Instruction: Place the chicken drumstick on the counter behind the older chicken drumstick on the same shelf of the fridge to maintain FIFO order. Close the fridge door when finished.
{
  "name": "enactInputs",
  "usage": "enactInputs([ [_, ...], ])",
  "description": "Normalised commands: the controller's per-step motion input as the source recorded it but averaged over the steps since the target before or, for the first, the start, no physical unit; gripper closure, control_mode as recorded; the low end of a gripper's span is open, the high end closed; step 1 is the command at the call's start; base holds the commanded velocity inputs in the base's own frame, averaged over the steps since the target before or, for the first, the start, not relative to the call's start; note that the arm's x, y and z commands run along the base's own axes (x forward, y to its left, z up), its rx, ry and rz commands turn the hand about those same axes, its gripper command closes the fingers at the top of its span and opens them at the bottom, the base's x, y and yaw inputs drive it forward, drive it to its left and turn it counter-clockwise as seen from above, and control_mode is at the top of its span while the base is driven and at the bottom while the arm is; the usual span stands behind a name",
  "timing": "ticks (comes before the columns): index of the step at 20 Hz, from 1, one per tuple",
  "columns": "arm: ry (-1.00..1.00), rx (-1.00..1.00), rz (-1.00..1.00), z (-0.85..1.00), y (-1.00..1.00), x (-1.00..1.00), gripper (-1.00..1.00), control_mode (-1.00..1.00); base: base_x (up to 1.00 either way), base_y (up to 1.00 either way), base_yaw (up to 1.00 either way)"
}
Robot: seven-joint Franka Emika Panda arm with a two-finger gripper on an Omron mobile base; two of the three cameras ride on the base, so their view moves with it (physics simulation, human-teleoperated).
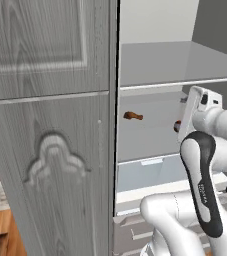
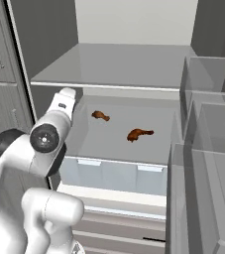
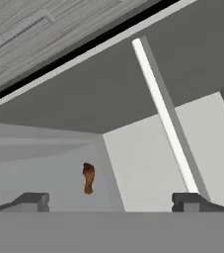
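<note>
The fridge (image 2: 134, 20) stands open. On its middle shelf (image 2: 109, 144) lie two small drumsticks, apart from each other. By its colour the orange-brown one (image 2: 100, 116) (image 1: 133, 116) at the back left is the chicken drumstick. By its colour the darker reddish-brown one (image 2: 139, 134), nearer the front and to the right, is the older chicken drumstick; my hand half hides it (image 1: 177, 126) in the left base view. My gripper (image 3: 111, 201) is open and empty, held at the fridge's left front (image 2: 64, 101), above shelf level. One drumstick (image 3: 88, 178) lies ahead of it; which one I cannot tell. The counter is out of view.
The cabinet with its carved arch stands at the left, close beside my arm. An upper shelf (image 2: 119, 64) is bare. Translucent drawers (image 2: 114, 173) sit under the middle shelf. Door bins (image 2: 203, 149) line the right side.
</note>
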Motion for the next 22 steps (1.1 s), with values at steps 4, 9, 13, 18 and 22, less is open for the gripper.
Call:
enactInputs([
  [4,0.14,-0.25,0.00,0.29,-0.01,-1.00,-1.00,-1.00,0.00,0.00,0.00],
  [9,0.06,-0.28,0.00,-0.19,0.06,-1.00,-1.00,-1.00,0.00,0.00,0.00],
  [13,0.04,-0.27,0.00,-0.41,0.10,-0.95,-1.00,-1.00,0.00,0.00,0.00],
  [18,0.13,-0.22,0.00,-0.41,0.21,-0.35,-1.00,-1.00,0.00,0.00,0.00],
  [22,0.05,-0.04,0.00,-0.08,0.09,0.04,-1.00,-1.00,0.00,0.00,0.00],
])
